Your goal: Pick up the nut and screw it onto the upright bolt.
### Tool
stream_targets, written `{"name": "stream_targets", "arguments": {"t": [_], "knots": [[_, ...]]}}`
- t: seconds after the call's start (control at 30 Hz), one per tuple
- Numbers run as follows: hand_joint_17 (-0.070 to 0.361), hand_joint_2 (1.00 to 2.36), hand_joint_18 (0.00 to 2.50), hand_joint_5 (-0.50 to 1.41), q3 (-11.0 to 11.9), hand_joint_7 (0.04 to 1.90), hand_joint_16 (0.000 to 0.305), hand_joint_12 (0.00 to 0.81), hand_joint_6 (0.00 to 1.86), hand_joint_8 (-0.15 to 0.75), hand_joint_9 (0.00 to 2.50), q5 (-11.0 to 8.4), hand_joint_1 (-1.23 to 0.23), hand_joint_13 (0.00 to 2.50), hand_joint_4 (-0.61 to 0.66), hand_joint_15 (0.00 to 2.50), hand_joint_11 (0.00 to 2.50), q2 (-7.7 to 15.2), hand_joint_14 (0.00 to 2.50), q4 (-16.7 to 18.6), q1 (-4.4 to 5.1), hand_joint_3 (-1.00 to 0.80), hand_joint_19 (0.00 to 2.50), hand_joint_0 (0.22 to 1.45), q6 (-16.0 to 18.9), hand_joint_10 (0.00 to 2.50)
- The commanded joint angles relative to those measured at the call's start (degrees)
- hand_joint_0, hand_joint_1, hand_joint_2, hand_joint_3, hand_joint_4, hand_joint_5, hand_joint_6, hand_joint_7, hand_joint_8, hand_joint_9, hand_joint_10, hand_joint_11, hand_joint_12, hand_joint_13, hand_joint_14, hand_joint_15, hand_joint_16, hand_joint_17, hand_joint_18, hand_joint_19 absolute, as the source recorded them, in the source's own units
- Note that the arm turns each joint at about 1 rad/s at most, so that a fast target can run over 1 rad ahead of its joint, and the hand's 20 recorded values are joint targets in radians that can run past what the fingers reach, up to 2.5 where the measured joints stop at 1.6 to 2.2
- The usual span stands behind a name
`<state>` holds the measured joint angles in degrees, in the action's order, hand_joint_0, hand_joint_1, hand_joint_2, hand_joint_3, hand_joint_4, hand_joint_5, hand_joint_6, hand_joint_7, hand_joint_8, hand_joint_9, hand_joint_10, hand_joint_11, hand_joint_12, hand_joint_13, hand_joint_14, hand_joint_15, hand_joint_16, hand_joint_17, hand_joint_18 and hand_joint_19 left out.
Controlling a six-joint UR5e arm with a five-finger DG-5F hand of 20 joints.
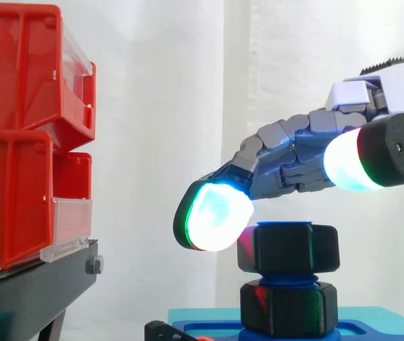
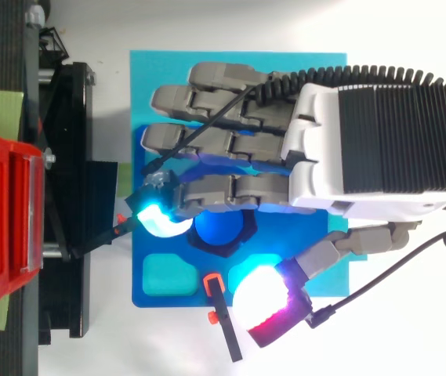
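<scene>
The hand (image 1: 294, 153) hovers with fingers loosely extended and thumb apart, gripping nothing; directly beneath its fingers a nut (image 1: 295, 249) sits on the upright bolt (image 2: 219, 227), axis vertical, one fingertip (image 1: 212, 217) perhaps touching it; a second nut (image 1: 289, 309) lower: two nuts, one bolt

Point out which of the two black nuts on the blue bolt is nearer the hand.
The upper nut, at the top of the bolt, just under the fingertips of the hand. The lower nut sits down at the blue base.
</scene>
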<state>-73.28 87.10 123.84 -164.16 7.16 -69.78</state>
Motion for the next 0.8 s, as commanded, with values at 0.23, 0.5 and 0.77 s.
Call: {"name": "stream_targets", "arguments": {"t": [0.23,0.5,0.77], "knots": [[0.106,1.0,0.0,-0.08,0.0,0.98,0.047,0.364,0.5,0.259,0.53,1.06,-0.19,0.11,0.25,0.0,0.0,0.0,0.0,0.2,-0.56,-0.5,0.0,0.46,-0.3,0.0],[0.085,1.0,0.01,0.03,0.0,1.21,0.038,0.332,0.5,0.256,0.95,1.41,-0.23,0.42,0.18,0.0,0.0,0.0,0.0,0.8,-1.62,-0.5,0.0,0.49,-4.5,0.0],[0.069,1.0,0.36,0.09,0.0,1.27,0.031,0.287,0.5,0.219,1.31,3.17,-0.26,0.67,0.09,0.0,0.0,-0.1,0.0,0.1,-2.85,-0.5,0.0,0.51,-5.0,0.0]]}}
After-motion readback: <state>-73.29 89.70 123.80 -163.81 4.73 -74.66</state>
